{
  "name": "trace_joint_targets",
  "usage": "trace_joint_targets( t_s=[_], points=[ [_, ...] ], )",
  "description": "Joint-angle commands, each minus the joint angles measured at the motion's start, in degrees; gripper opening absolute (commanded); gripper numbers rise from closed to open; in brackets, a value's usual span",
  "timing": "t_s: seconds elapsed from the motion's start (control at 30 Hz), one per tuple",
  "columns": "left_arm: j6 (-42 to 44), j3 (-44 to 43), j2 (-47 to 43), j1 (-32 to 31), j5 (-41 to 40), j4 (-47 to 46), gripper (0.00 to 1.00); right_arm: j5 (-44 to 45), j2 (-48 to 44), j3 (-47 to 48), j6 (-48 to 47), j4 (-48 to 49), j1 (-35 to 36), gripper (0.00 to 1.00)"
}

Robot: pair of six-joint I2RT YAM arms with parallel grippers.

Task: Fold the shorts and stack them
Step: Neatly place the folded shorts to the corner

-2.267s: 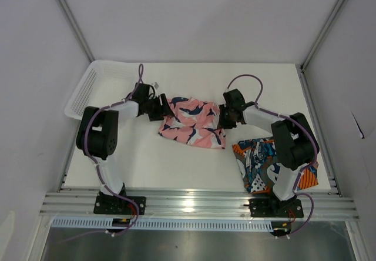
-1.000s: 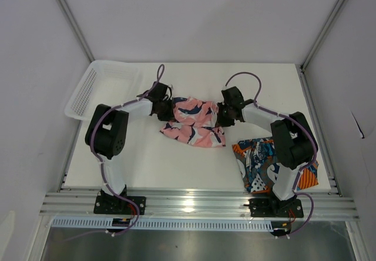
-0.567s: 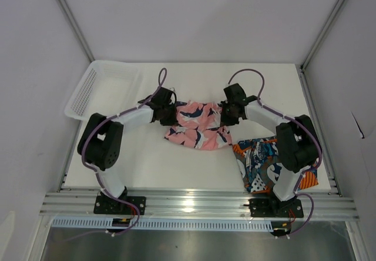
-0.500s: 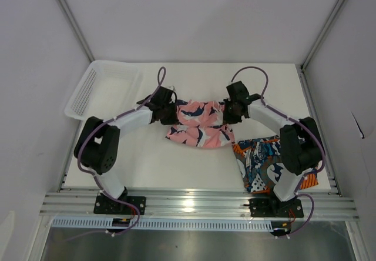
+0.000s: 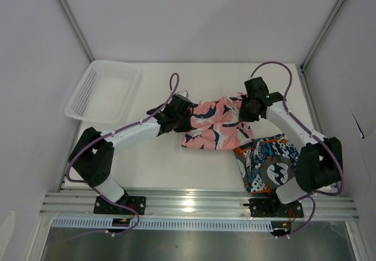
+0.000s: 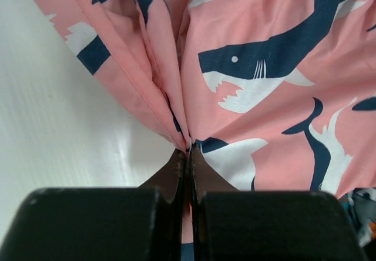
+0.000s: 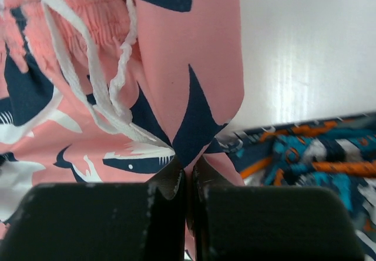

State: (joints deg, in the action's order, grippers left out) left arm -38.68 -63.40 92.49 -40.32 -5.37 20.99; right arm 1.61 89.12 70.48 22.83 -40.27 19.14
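The pink shorts with navy and white sharks hang stretched between both grippers above the table's middle right. My left gripper is shut on their left edge, the cloth bunched at its fingertips. My right gripper is shut on their right edge, by the white drawstring, pinching a fold. The printed blue, orange and grey shorts lie flat at the near right; the pink pair's lower right corner reaches over their far edge.
A white mesh basket stands at the far left of the white table. The right arm's base stands near the printed shorts. Metal rails run along the near edge.
Both grippers have carried the pink shorts to the right, from the table's middle toward the printed shorts. Both arms now reach further right.
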Motion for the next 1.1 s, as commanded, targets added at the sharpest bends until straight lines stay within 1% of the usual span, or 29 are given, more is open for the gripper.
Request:
trace_joint_targets(
  t_s=[0.0,0.17,0.33,0.4,0.43,0.53,0.6,0.67,0.7,0.8,0.93,1.07],
  points=[
    [-4.3,-1.99,-5.91,-3.97,-5.0,2.11,0.0,5.51,-9.2,-0.77,-0.59,-4.99,-3.3,0.0],
    [-8.34,-3.75,-7.59,-11.78,-8.69,3.09,0.0,10.77,-17.48,-3.68,1.6,-9.82,-6.04,0.0],
    [-11.59,-7.09,-3.73,-17.86,-8.69,1.95,0.0,20.17,-24.07,-7.27,5.29,-15.17,-9.11,0.0],
    [-12.99,-7.88,-1.45,-22.68,-9.92,0.2,0.0,24.21,-28.54,-9.47,6.08,-16.06,-11.56,0.0],
    [-13.61,-8.41,-0.56,-22.7,-10.45,-0.25,0.0,25.45,-28.56,-9.22,7.74,-17.46,-11.58,0.0],
    [-15.54,-10.34,3.82,-27.52,-11.51,-1.65,0.0,24.07,-33.38,-9.31,6.98,-17.21,-17.36,0.0],
    [-17.12,-11.57,5.59,-28.76,-12.56,-2.18,0.0,24.32,-34.27,-8.96,7.23,-17.82,-19.39,0.0],
    [-17.4,-11.31,7.26,-30.34,-13.26,-4.28,0.0,23.62,-34.02,-8.34,7.06,-19.49,-22.9,0.0],
    [-17.92,-11.05,7.7,-30.7,-13.96,-5.08,0.0,23.01,-33.32,-8.17,6.62,-19.84,-26.05,0.0],
    [-18.62,-10.52,9.55,-32.02,-14.67,-8.24,0.0,21.34,-31.74,-7.55,5.56,-20.81,-31.85,0.0],
    [-18.89,-11.4,12.36,-33.86,-15.2,-10.01,0.0,20.63,-29.8,-8.51,5.56,-20.9,-33.81,0.0],
    [-19.33,-13.24,15.96,-34.74,-15.02,-10.8,0.0,23.0,-27.16,-7.9,7.32,-23.89,-35.92,0.0]
  ],
)
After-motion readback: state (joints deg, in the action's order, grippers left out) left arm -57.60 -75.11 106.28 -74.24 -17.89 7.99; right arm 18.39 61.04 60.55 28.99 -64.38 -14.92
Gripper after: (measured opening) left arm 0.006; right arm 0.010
